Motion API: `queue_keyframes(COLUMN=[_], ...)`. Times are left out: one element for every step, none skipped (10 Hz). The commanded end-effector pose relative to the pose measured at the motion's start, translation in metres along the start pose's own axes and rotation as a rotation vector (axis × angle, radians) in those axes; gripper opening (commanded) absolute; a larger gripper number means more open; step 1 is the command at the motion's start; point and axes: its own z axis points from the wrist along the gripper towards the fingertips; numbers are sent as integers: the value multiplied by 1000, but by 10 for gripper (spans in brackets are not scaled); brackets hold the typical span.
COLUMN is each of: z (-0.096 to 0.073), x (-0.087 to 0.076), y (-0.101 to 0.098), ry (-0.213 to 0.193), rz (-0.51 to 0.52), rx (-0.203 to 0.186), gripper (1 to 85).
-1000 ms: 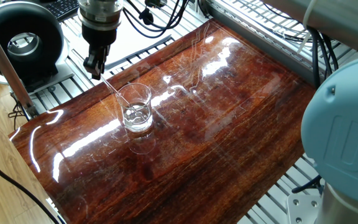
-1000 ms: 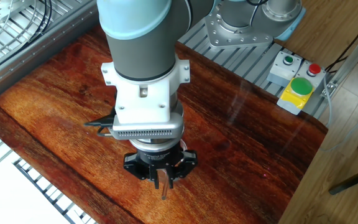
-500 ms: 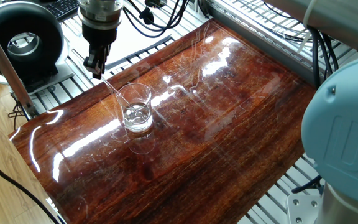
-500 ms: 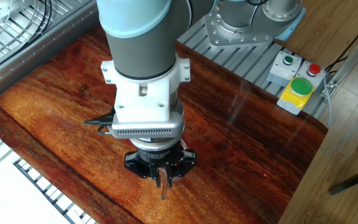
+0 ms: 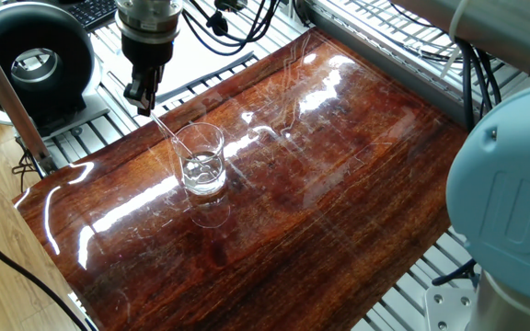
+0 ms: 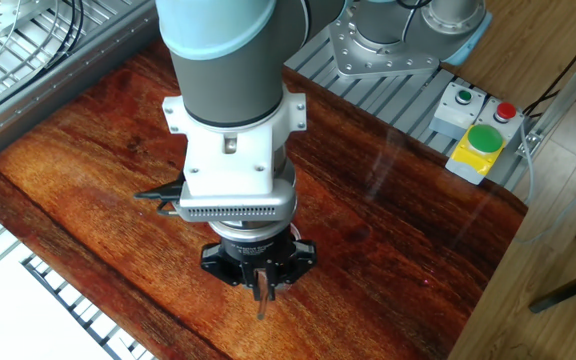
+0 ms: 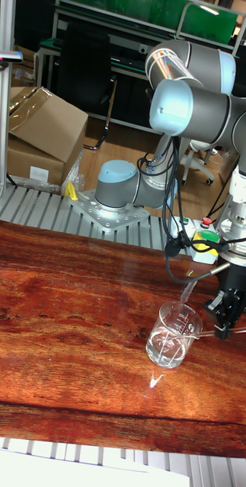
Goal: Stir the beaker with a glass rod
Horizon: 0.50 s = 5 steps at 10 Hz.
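The beaker [image 5: 201, 162] is a small clear glass cup standing upright on the glossy wooden board [image 5: 339, 184], with a little clear liquid in it. My gripper [image 5: 143, 99] hangs above and to the left of it, shut on the top end of the glass rod [image 5: 167, 134]. The rod slants down over the rim into the beaker. In the tall fixed view the beaker [image 7: 170, 335] stands just left of the gripper [image 7: 224, 319]. From the other fixed view the arm hides the beaker, and only the gripper [image 6: 260, 288] shows, pointing down.
A black round device [image 5: 30, 62] sits off the board's far left corner. A button box [image 6: 478, 138] with green and red buttons lies beside the board. The arm's big blue-grey base [image 5: 509, 193] stands at the right. Cardboard boxes [image 7: 31, 137] sit behind the table.
The gripper has shifted only very slightly with the rod. The rod still dips into the beaker, which has not moved.
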Motion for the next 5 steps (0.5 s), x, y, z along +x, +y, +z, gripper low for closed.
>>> queue_keyframes(z=[-1,-2,-2,-3,-4], x=[-2,-2,-2,-1,-1], y=[2,2,1,0,1], ry=[-8,-8,-6,-3,-2], rz=[10,16,22,32,38], rx=[-9,-9,-7,-3,-6], gripper=[187,157,110,63,10])
